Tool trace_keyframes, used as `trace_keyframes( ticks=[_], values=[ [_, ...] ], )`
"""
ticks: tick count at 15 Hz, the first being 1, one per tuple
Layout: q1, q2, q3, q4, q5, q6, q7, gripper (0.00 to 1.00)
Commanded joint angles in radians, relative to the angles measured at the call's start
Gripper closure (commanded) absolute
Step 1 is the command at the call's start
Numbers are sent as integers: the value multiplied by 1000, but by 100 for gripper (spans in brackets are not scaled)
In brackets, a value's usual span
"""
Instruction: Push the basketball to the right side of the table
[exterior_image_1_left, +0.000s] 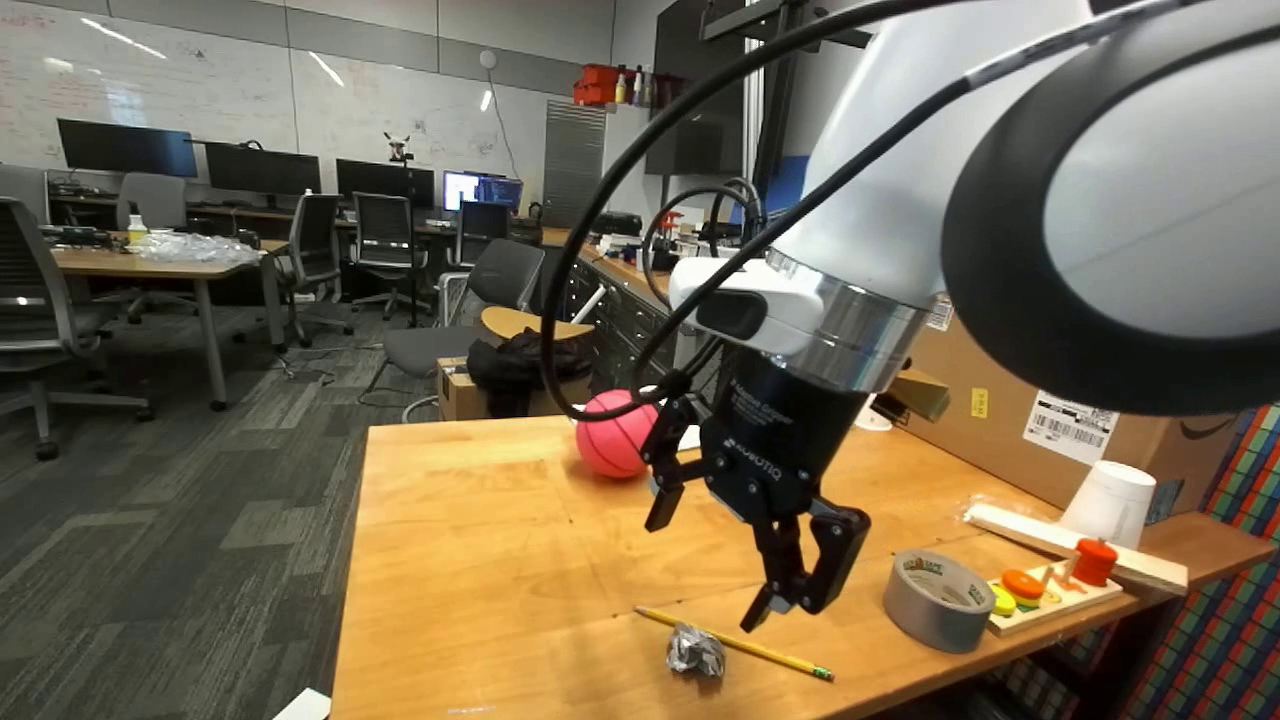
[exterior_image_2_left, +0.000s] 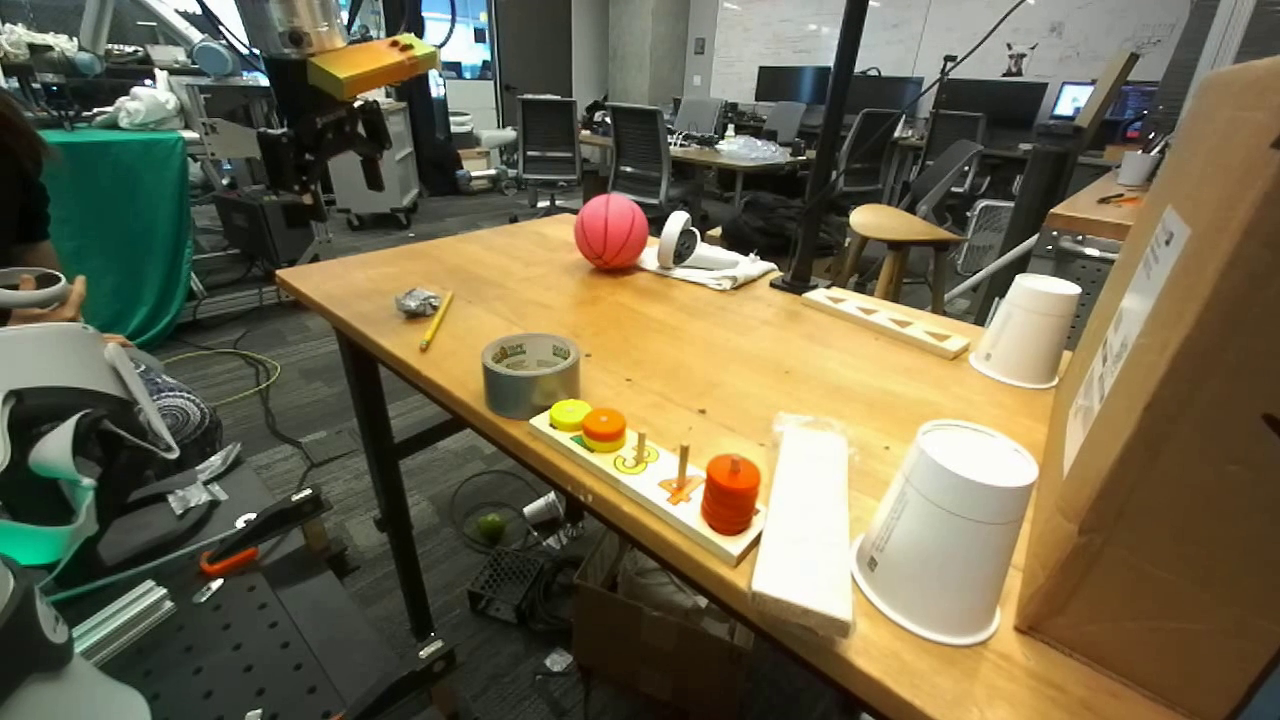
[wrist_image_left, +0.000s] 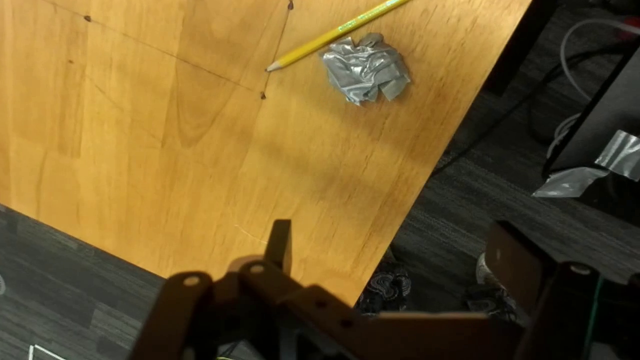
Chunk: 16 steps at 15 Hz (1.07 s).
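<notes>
The basketball is small and pink-red with dark seams; it shows in both exterior views (exterior_image_1_left: 608, 446) (exterior_image_2_left: 611, 231). It rests on the wooden table (exterior_image_1_left: 450, 560) near the edge away from the tape roll, beside a white cloth. It is out of the wrist view. My gripper (exterior_image_1_left: 710, 566) is open and empty, its fingers spread and pointing down, held above the table and apart from the ball. In an exterior view the gripper (exterior_image_2_left: 343, 190) hangs high near the table's corner. In the wrist view the open fingers (wrist_image_left: 395, 245) straddle the table edge, with nothing between them.
Crumpled silver tape (wrist_image_left: 367, 67) and a yellow pencil (wrist_image_left: 335, 34) lie near the table edge. A tape roll (exterior_image_2_left: 531, 376), a peg board (exterior_image_2_left: 640, 470), a white block (exterior_image_2_left: 803, 530), white cups (exterior_image_2_left: 945, 530) and a cardboard box (exterior_image_2_left: 1150, 400) stand further along. A white controller (exterior_image_2_left: 680, 240) lies beside the ball.
</notes>
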Motion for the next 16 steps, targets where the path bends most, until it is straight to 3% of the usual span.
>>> trace_keyframes(
  ticks=[1, 9, 16],
  values=[
    [-6, 79, 8, 77, 15, -3, -23, 0],
    [-31, 193, 41, 191, 19, -21, -66, 0],
    [-105, 226, 37, 240, -3, -26, -79, 0]
  ],
)
